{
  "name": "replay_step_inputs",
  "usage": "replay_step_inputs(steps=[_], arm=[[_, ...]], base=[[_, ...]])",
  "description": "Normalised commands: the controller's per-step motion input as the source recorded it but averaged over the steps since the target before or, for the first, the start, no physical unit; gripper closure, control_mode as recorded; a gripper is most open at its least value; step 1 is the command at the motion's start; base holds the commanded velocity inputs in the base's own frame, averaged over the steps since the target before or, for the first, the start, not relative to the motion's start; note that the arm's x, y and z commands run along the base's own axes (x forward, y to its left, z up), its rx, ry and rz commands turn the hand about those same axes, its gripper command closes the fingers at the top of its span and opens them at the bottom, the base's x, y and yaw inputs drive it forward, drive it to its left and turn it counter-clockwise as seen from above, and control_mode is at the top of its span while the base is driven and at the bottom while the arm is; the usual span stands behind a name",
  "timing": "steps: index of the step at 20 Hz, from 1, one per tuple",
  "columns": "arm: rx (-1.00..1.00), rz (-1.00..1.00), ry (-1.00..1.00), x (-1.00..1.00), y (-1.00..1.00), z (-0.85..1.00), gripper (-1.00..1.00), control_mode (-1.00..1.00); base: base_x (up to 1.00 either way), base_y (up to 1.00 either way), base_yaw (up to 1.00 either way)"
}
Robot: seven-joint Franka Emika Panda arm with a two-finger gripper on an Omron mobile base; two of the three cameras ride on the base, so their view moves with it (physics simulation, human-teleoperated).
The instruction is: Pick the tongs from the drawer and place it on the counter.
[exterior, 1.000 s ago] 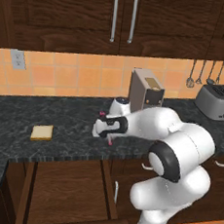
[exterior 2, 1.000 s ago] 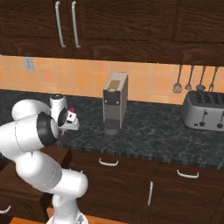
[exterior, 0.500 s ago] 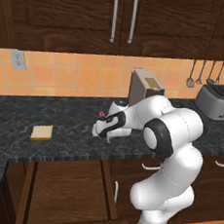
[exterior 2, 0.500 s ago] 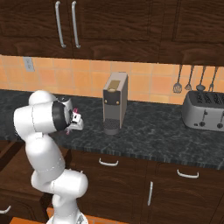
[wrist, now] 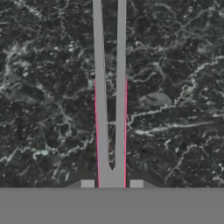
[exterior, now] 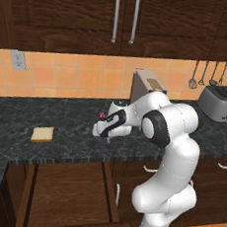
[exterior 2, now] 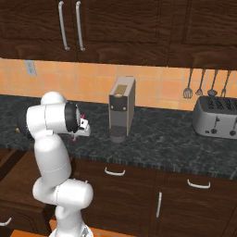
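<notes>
The tongs [wrist: 100, 113] show as two long grey arms with pink edges, running up the hand view from between my fingertips over the dark speckled counter [wrist: 175, 65]. My gripper [wrist: 112, 183] is shut on their joined end. From the base, the gripper [exterior: 102, 129] hovers low over the counter [exterior: 60, 115] near its front edge, with pink bits of the tongs [exterior: 107, 140] sticking out of it. The right base view has the gripper [exterior 2: 83, 127] beside my elbow. The drawer [exterior: 67, 190] stands pulled open below the counter, its wood bottom bare.
A tan bread slice [exterior: 42, 134] lies on the counter to the left. A coffee machine [exterior: 146, 84] [exterior 2: 121, 109] stands behind the arm, and a toaster [exterior: 221, 102] [exterior 2: 215, 115] at the far right. Utensils [exterior 2: 206, 83] hang on the wall.
The arm's elbow has swung up and over the counter. The gripper, still shut on the tongs, has drifted slightly left above the counter.
</notes>
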Motion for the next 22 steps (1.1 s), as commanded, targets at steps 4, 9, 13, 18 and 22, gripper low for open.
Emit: replay_step_inputs(steps=[4, 9, 13, 18, 22], arm=[[0.00, 0.00, 0.00, 0.00, 0.00, 0.00, 1.00, -1.00], [0.00, 0.00, 0.00, 0.00, 0.00, 0.00, -1.00, -1.00], [0.00, 0.00, 0.00, 0.00, 0.00, 0.00, -1.00, -1.00], [0.00, 0.00, -0.04, -0.05, -0.02, 0.10, -1.00, -1.00], [-0.09, -0.10, -0.03, -0.36, -0.02, 1.00, -1.00, -1.00]], base=[[0.00, 0.00, 0.00], [0.00, 0.00, 0.00], [0.00, 0.00, 0.00], [0.00, 0.00, 0.00], [0.00, 0.00, 0.00]])
